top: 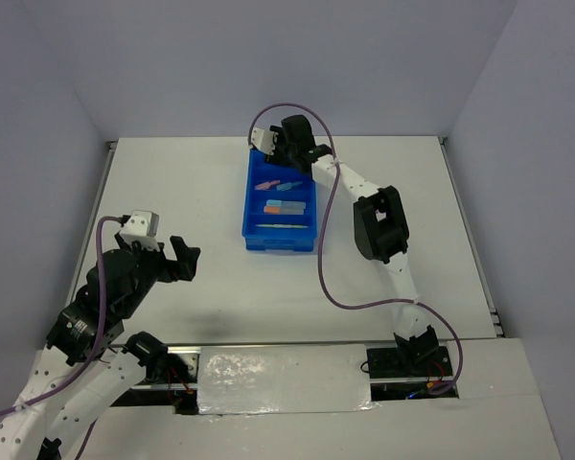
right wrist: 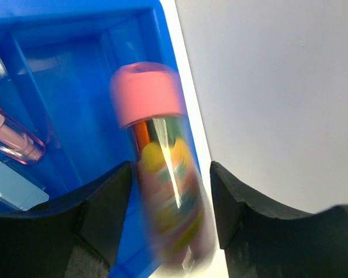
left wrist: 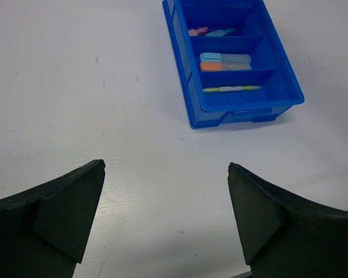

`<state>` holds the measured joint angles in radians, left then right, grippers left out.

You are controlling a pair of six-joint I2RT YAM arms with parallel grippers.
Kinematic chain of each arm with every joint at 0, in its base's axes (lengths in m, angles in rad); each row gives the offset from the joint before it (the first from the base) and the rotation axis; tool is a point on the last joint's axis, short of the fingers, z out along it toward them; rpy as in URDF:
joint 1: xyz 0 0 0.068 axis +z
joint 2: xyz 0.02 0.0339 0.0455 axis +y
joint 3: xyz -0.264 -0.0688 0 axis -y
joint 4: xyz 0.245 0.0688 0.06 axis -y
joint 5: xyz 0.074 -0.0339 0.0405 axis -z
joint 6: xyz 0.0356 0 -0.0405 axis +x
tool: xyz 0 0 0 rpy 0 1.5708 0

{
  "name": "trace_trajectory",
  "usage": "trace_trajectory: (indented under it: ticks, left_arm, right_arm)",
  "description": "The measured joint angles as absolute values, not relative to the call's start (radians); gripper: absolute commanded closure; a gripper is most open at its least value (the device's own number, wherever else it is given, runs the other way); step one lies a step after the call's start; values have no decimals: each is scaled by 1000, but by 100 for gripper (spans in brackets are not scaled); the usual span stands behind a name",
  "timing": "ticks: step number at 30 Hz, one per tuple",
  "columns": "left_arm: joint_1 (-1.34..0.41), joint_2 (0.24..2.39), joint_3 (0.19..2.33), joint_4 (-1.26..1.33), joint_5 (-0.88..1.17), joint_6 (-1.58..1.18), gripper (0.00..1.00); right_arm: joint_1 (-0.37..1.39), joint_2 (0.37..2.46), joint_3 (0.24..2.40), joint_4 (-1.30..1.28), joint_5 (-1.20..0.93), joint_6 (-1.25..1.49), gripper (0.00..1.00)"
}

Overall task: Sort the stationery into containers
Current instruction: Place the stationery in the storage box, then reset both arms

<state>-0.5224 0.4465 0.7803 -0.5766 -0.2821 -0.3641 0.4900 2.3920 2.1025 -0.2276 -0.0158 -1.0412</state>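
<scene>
- Right gripper [right wrist: 169, 174]: tube [right wrist: 159, 150] blurred between jaws; grip cannot be told.
- Left gripper [left wrist: 166, 168]: spread wide, empty.
- Hung over the tray [right wrist: 64, 69] rim, the tube could be dropped outside.

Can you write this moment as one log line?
left jaws: open, empty | right jaws: pink-capped tube between, over blue tray, grip unclear

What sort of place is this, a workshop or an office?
Probably a robotics lab test cell: a left arm and right arm bolted to a white table, plain walls boxing it in, and a blue tray of stationery.
</scene>
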Motion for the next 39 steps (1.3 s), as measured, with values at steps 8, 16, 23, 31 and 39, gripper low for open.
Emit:
trace_trajectory:
  ticks: [8, 16, 23, 31, 39]
  left_arm:
    - [-522, 440, 779, -575, -283, -364, 1]
    - [-521, 450, 779, -578, -336, -369, 1]
    - [-295, 602, 799, -608, -470, -410, 1]
    - [-208, 597, 855, -658, -639, -453, 1]
    - [-205, 482, 931, -739, -668, -454, 1]
  right_arm:
    - [490, 2392, 2103, -218, -20, -1029, 26]
    - [490, 2315, 2053, -211, -50, -851, 0]
    - [490, 1710, 1652, -158, 118, -332, 0]
    - [487, 879, 1256, -246, 312, 76, 0]
    - [486, 512, 1026, -551, 332, 207, 0]
